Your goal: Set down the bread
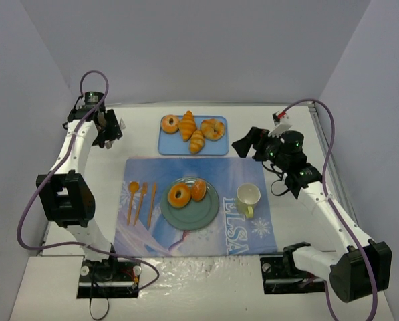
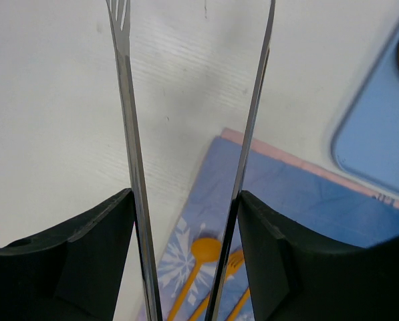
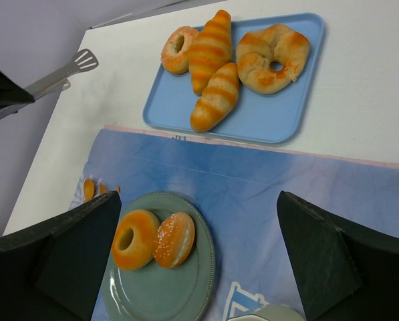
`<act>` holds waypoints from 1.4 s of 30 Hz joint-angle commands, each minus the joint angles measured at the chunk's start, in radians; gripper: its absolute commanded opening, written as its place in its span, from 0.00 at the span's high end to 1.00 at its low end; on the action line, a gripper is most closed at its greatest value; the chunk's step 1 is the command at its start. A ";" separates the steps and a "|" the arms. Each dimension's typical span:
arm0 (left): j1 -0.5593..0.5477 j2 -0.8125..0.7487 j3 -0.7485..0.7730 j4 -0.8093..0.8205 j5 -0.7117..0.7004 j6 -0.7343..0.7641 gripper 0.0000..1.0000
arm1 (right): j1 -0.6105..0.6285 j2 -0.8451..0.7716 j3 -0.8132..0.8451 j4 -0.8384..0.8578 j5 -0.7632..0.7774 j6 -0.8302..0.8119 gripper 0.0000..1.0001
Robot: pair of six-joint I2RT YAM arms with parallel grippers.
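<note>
Sitting on the blue tray (image 1: 218,149) at the far side of the counter (image 1: 252,120) are the sugared donut (image 1: 170,124), two croissants (image 1: 187,125) and a twisted ring (image 1: 212,128). A bagel (image 1: 179,194) and a sugared bun (image 1: 198,190) are already touching on the green plate (image 1: 206,217). To do the next pick well, bring the tongs (image 2: 129,134) level, straddle one piece, squeeze gently and avoid nudging its neighbours. The left gripper (image 1: 109,132) clasps those tongs, whose blades are spread with nothing between them. The right gripper (image 1: 247,142) hangs wide open and empty over the placemat (image 1: 239,170).
</note>
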 commanded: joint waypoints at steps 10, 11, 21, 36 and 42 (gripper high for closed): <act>0.090 0.323 0.343 0.021 0.036 -0.007 0.44 | 0.005 0.009 0.054 0.087 -0.025 -0.007 0.00; 0.096 0.346 0.359 0.015 0.049 -0.010 0.44 | 0.005 0.009 0.053 0.087 -0.026 -0.008 0.00; 0.123 0.481 0.383 -0.003 0.063 -0.024 0.43 | 0.008 0.001 0.036 0.077 -0.027 -0.024 0.00; 0.121 0.477 0.315 0.032 0.089 -0.040 0.27 | 0.007 -0.003 0.037 0.066 -0.024 -0.025 0.00; 0.111 0.408 0.321 0.016 0.075 -0.038 0.27 | 0.006 -0.004 0.043 0.060 -0.020 -0.027 0.00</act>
